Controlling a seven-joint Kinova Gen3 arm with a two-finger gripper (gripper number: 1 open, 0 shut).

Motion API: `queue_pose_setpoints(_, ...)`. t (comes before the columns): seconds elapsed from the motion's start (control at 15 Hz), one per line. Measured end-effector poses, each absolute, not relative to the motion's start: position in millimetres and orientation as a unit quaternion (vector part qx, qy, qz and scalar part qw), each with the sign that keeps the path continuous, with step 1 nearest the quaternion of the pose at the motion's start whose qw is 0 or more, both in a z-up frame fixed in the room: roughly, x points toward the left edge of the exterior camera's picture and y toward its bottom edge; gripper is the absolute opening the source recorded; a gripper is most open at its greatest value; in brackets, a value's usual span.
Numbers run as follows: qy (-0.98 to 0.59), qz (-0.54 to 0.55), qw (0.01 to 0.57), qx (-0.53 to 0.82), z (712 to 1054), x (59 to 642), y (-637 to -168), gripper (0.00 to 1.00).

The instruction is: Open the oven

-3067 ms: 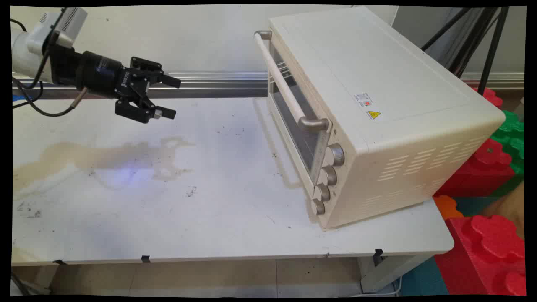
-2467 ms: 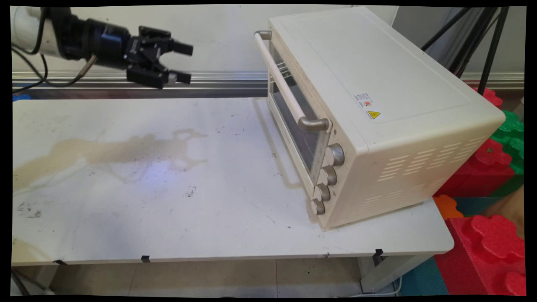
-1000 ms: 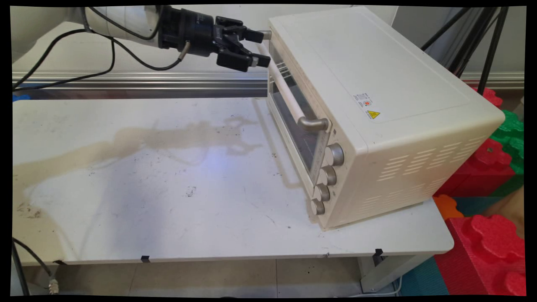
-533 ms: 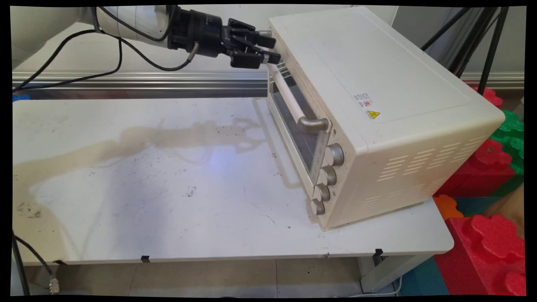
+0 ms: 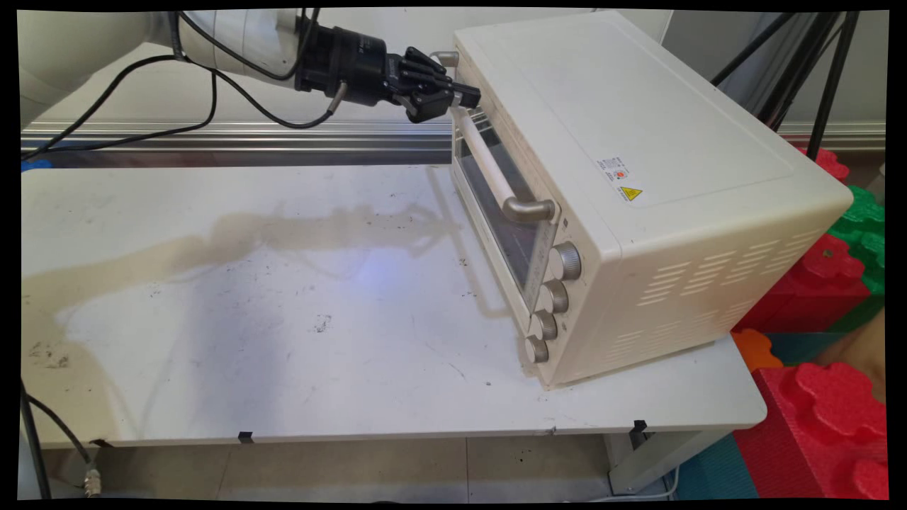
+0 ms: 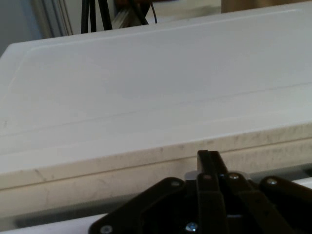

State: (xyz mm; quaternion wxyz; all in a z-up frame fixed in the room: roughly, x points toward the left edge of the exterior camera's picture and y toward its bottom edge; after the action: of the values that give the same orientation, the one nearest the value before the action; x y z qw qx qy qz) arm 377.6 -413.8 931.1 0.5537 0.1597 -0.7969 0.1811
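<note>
End effector (image 5: 464,95) is clamping, fingers together, on oven (image 5: 638,177) handle's (image 5: 489,159) far end; hand view is showing only the oven's top (image 6: 146,87); main view showing knobs (image 5: 553,297), bench (image 5: 283,319).

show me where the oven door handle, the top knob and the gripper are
oven door handle (image 5: 487,164): main view, middle of the white bar.
top knob (image 5: 567,261): main view, its metal face.
gripper (image 5: 464,95): main view, fingertips at the handle's far end.
</note>
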Motion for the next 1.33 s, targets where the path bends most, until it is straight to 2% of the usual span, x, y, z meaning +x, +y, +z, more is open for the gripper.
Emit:
queue_pose_setpoints(0.67,-0.815,0.186,0.53,0.147,917.9,372.3,-420.9,0.0)
queue_pose_setpoints(1.33,-0.826,0.188,0.514,0.136,910.9,394.0,-411.5,0.0)
